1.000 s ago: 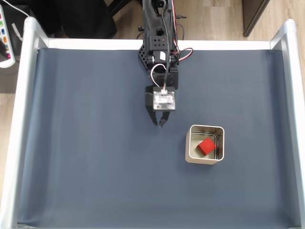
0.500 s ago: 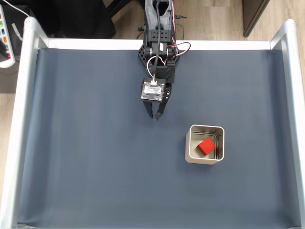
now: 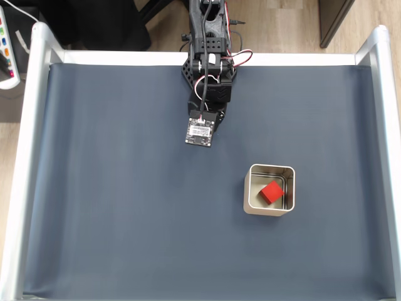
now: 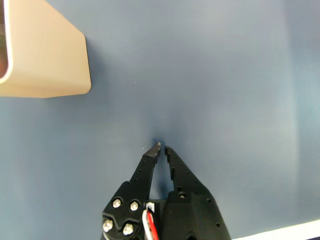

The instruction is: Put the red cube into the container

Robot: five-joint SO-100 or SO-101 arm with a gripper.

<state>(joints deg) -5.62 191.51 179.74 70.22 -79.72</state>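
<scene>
Cube (image 3: 272, 192) sits in the tin (image 3: 269, 210), job looks done; end effector (image 4: 161, 148), closed and empty, has pulled back toward the top of the fixed view.

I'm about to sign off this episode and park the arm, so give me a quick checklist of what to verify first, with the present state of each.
1. Red cube inside the container: ok, it rests on the tin's floor in the fixed view.
2. Container upright on the mat: ok.
3. Gripper empty: ok, nothing between the fingertips in the wrist view.
4. Jaws closed for parking: ok, the tips are nearly touching.
5. Gripper clear of the container: ok, the tin's wall sits well off to the upper left in the wrist view.
6. Gripper's height above the mat: very low, the fingertips are down at the mat.
</scene>
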